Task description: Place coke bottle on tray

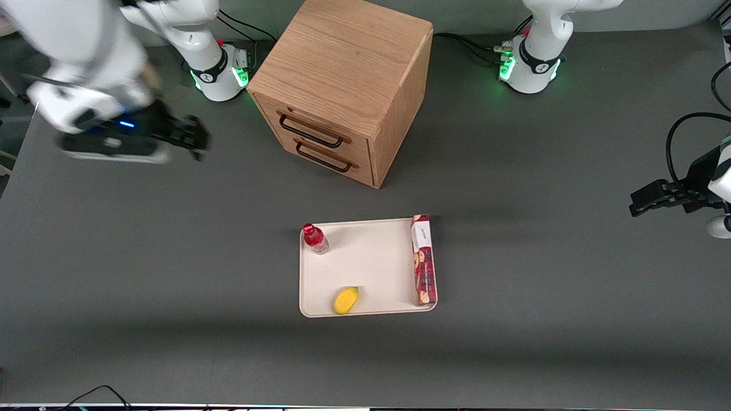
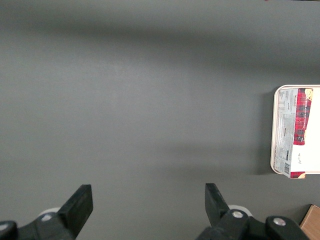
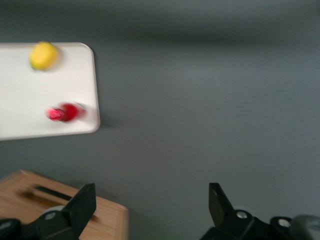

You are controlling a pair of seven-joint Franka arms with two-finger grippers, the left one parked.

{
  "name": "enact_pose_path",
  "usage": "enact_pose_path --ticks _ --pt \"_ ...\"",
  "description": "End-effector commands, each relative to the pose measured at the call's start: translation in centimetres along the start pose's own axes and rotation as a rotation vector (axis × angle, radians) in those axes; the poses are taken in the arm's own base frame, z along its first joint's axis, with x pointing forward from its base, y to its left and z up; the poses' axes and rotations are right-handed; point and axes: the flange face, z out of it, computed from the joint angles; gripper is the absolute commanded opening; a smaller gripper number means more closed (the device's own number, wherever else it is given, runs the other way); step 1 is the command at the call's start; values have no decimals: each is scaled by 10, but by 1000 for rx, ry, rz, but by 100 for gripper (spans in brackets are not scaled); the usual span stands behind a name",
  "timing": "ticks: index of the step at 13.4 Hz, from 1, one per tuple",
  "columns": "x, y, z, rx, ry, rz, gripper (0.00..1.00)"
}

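the gripper's [image 3: 150, 210] two dark fingers [image 3: 80, 207] stand wide apart with nothing between them, over bare grey table [image 1: 542, 297] toward the working arm's end, well apart from the tray [image 1: 371, 262]. in the front view the gripper [image 1: 191, 137] shows motion-blurred, at about ten o'clock from the tray.

the cream-white tray lies near the middle of the table, nearer the front camera than the wooden drawer cabinet [image 1: 342, 85]. it holds three things. the coke bottle [image 1: 314, 238] stands upright in the tray's eleven o'clock corner, red cap up, just inside the rim. a small yellow lemon-like fruit [image 1: 346, 300] lies at about seven o'clock, close to the near rim. a long red biscuit box [image 1: 424, 260] lies flat along the three o'clock edge, the one toward the parked arm.

the right wrist view shows the tray [image 3: 45, 90] with the bottle [image 3: 65, 112] as a red smear, the yellow fruit [image 3: 43, 55] and a corner of the cabinet [image 3: 60, 205], but not the box. the left wrist view shows only the tray's end [image 2: 274, 130] with the biscuit box [image 2: 295, 132] and its printed label side.
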Motion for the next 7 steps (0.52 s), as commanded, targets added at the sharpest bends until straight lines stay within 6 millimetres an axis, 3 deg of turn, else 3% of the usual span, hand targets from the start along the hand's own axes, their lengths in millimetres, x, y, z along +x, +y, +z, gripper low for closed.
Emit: enact_pose_path --ticks 1,3,4,7 --pt "-28 94 45 50 -28 -66 100" --pt "-56 134 87 60 16 -98 100" --pt "-62 141 97 65 22 -85 100" --pt "-59 139 75 77 37 -78 100"
